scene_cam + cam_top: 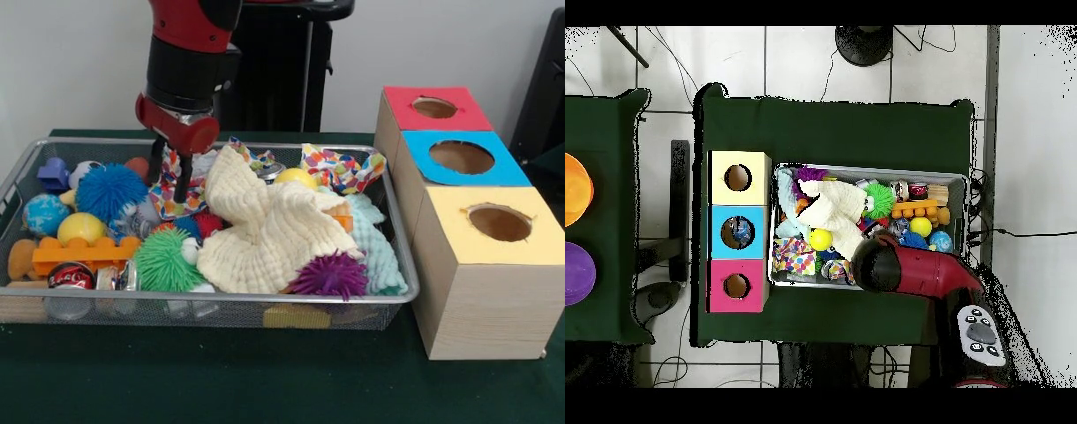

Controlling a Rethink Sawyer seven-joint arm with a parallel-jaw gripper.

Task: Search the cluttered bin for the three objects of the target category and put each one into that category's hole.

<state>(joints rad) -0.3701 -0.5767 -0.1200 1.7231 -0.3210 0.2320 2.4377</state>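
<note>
The wire-mesh bin (pixel 399 265) is full of toys and cloths; it also shows in the overhead view (pixel 967 215). My gripper (pixel 169 173) hangs open over the bin's back left part, fingertips just above a multicoloured cloth (pixel 177 201). A crinkly clear thing with blue on it (pixel 138 217), seemingly a crushed bottle, lies just below and left of the fingers. The blue-topped box with its round hole (pixel 462 157) stands right of the bin, between the red and yellow boxes. From overhead, something pale shows inside the blue hole (pixel 737 232), and my arm (pixel 915 272) hides the gripper.
A cream cloth (pixel 265 230) covers the bin's middle. Blue (pixel 109 189), green (pixel 164 261) and purple (pixel 330 276) spiky balls, a red drink can (pixel 71 276), an orange brick (pixel 84 256) and balls lie around. The red box (pixel 434 108) and yellow box (pixel 499 223) flank the blue one.
</note>
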